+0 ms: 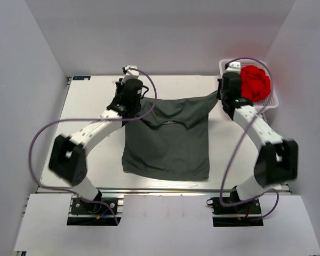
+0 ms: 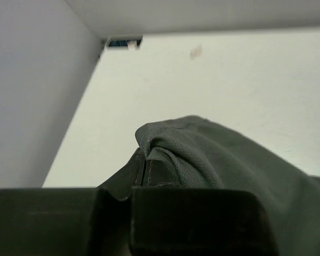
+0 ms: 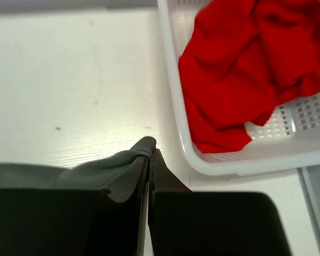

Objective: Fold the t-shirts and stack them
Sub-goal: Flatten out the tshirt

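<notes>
Grey t-shirt [image 1: 168,144] lies spread on the table [image 1: 90,101], its far edge stretched between the arms. The left gripper [image 2: 144,166] and right gripper [image 3: 149,157] are each pinched tight on a corner, likely to keep the cloth taut for folding. Red cloth [image 3: 229,64] sits in the white basket [image 3: 173,96] just beside the right one.
</notes>
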Robot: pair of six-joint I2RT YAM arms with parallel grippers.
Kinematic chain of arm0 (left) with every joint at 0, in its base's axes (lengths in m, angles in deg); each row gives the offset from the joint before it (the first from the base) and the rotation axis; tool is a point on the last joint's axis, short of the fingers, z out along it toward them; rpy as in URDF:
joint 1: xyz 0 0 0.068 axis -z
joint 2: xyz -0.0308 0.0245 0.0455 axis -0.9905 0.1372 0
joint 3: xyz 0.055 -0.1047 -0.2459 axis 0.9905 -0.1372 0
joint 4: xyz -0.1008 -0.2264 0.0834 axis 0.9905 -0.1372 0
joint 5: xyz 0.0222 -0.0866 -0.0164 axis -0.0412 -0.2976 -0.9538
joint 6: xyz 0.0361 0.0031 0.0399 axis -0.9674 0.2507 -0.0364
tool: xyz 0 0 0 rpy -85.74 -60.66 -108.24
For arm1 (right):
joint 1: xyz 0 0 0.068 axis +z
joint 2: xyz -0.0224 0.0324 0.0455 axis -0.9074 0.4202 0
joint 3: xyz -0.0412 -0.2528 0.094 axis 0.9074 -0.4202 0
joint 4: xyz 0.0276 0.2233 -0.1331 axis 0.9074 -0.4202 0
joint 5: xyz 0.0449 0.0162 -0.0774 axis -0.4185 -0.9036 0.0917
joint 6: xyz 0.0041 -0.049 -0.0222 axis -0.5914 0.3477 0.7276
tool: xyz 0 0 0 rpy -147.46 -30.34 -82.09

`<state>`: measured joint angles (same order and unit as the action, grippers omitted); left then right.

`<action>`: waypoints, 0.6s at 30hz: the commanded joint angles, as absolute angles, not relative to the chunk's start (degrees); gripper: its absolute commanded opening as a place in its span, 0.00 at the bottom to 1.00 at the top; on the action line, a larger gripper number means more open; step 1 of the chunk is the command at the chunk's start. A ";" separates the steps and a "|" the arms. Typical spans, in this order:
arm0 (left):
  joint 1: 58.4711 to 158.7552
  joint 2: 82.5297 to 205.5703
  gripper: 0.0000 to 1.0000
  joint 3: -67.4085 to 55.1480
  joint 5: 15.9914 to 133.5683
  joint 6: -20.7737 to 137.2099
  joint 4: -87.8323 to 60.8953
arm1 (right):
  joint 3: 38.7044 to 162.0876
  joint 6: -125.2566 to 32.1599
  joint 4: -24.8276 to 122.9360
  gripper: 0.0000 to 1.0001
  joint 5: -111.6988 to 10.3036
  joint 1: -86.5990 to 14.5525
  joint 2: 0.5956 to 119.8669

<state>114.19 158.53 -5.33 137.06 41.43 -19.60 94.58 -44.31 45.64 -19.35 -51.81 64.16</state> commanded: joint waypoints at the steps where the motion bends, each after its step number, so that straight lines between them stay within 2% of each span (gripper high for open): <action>1: 107.36 165.48 0.00 0.35 131.75 48.92 -23.83 | 101.30 -44.04 47.65 0.00 -16.34 -52.14 73.76; 4: 103.58 174.27 0.00 5.27 124.37 48.92 -22.16 | 106.66 -41.41 47.54 0.00 -16.08 -52.06 79.06; 9: 99.35 189.12 0.00 21.61 118.99 49.54 -26.02 | 119.48 -37.72 47.45 0.00 -17.04 -52.23 91.44; 10: 98.82 193.58 0.06 26.94 116.81 49.54 -26.90 | 121.25 -37.10 47.37 0.00 -17.04 -52.14 93.04; 11: 97.51 195.63 0.17 29.78 115.49 49.54 -28.13 | 123.27 -36.58 46.15 0.00 -17.13 -52.14 97.76; 12: 96.89 197.56 0.50 32.33 114.34 49.54 -30.14 | 129.38 -36.40 45.70 0.00 -17.22 -52.06 99.28; 13: 96.36 199.23 0.70 37.05 112.68 50.15 -31.21 | 131.61 -36.13 45.43 0.01 -16.96 -52.14 100.95; 14: 95.31 202.21 0.89 39.28 112.66 50.76 -32.35 | 133.90 -35.96 43.60 0.08 -16.87 -52.14 105.75; 15: 94.78 203.28 1.00 41.47 111.79 50.77 -33.66 | 141.23 -35.87 42.72 0.26 -16.52 -51.88 107.28; 16: 94.77 203.99 1.00 45.32 110.82 52.25 -36.90 | 143.57 -34.82 41.58 0.34 -16.43 -51.79 108.60; 17: 94.16 204.52 1.00 46.32 110.21 52.26 -38.32 | 148.46 -34.46 36.52 0.47 -16.16 -51.53 111.48; 18: 94.15 203.91 1.00 46.33 108.98 52.87 -39.29 | 150.77 -34.37 34.99 0.68 -17.03 -50.92 111.77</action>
<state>95.00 206.16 42.38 113.56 50.63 -32.83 142.23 -36.58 41.18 -17.54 -51.89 110.02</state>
